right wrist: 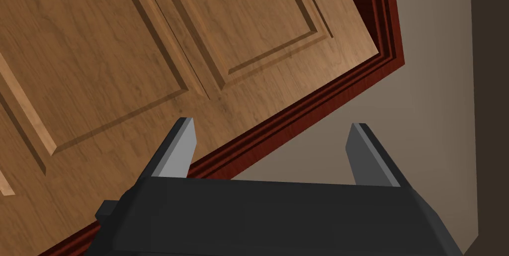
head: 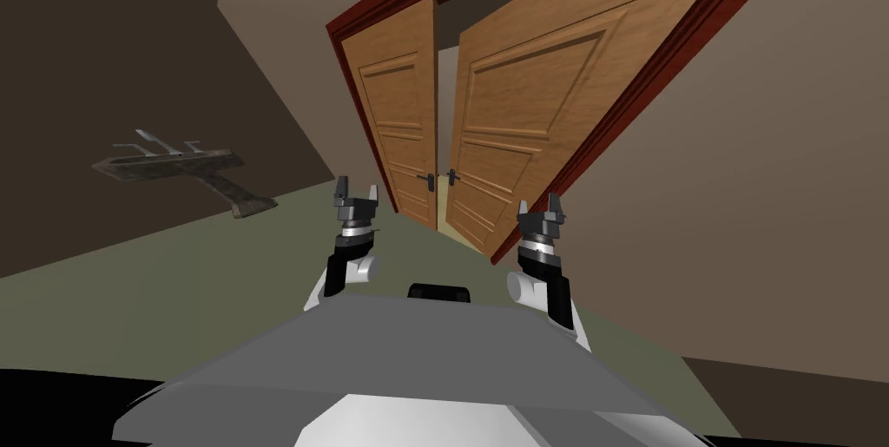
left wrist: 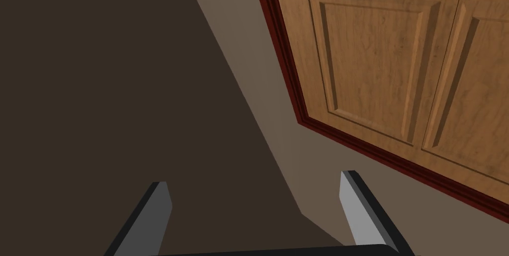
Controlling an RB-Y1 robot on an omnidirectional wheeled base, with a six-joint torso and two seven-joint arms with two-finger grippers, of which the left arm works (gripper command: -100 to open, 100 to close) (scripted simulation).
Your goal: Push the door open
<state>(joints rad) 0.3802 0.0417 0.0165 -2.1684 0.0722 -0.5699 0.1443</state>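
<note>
Door [head: 521, 112]; panelled grained wood (moulded dark-red frame [right wrist: 298, 119])

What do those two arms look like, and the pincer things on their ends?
The left arm and right arm are white with black links and a ribbed silver ring at the wrist. The left gripper and right gripper are each a dark grey box carrying two thin, flat, light grey fingers with slanted tips, all plain.

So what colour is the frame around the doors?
Dark red. The door frame shows best in the right wrist view, beside the brown wooden door.
</note>
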